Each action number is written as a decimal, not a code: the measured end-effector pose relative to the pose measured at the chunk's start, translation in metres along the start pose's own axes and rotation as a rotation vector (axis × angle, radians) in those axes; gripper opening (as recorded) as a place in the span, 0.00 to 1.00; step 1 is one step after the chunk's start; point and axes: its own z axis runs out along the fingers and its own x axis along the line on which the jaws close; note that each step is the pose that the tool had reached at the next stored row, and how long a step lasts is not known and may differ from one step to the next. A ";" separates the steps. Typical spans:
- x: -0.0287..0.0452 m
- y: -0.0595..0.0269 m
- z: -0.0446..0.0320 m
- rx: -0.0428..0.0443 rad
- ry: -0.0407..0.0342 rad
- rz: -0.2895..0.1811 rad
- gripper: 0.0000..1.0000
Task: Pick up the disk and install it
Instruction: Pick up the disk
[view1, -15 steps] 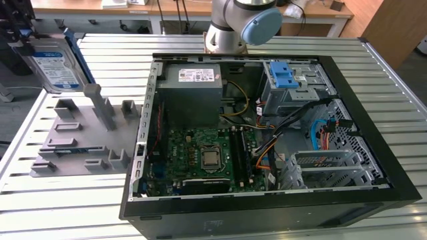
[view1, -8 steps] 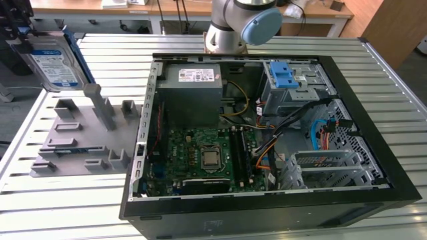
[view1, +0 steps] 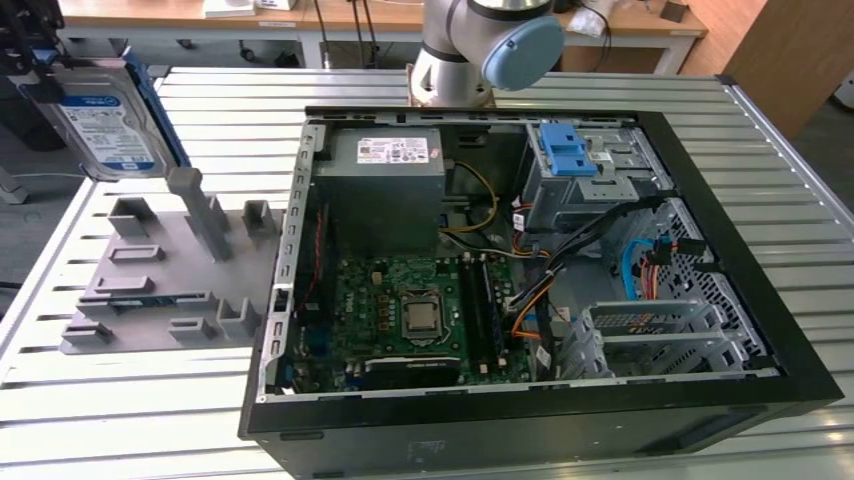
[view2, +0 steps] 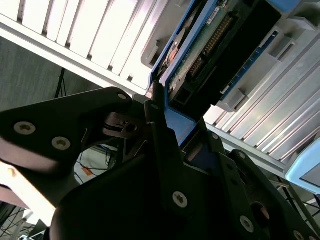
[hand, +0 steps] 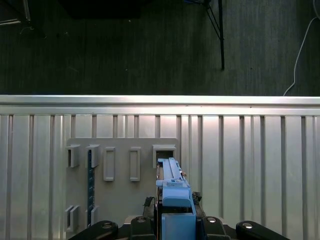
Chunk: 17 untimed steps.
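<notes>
While the arm (view1: 467, 45) reaches out to the exterior view's left, the gripper (view1: 40, 80) hangs above the slatted metal table (view1: 120, 400) with the disk (view1: 110, 125) pinched in it. The disk stands on edge, slightly tilted, its white-and-blue label turned toward the exterior camera. It sits in the air over the far end of the grey fixture (view1: 147, 290), whose posts and slots rise from a flat plate on the table.

From close up, in the second wrist view, the black fingers (view2: 159, 135) are drawn in against the blue bracket (view2: 176, 120) that frames the drive, one on each side of it, with no gap showing between pad and plastic. The drive's dark underside and its row of connector pins run away from the grip. The first wrist view looks straight down past the drive's blue edge onto the fixture plate, and the disk appears clear of the slots below it, though I cannot tell how high it hangs.

Well apart, toward the exterior view's right, the open computer case (view1: 534, 430) lies on its side on the table. Inside I can see the motherboard (view1: 414, 310), the power supply (view1: 387, 165), and a grey drive cage (view1: 607, 175) with a blue-latched tray (view1: 567, 150) on top.
</notes>
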 end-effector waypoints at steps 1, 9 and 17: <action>0.0000 0.0000 -0.0003 0.0000 0.0000 0.000 0.36; -0.0001 0.0001 -0.0033 -0.0001 0.0001 0.000 0.36; -0.0001 0.0002 -0.0083 0.0000 0.0000 0.000 0.36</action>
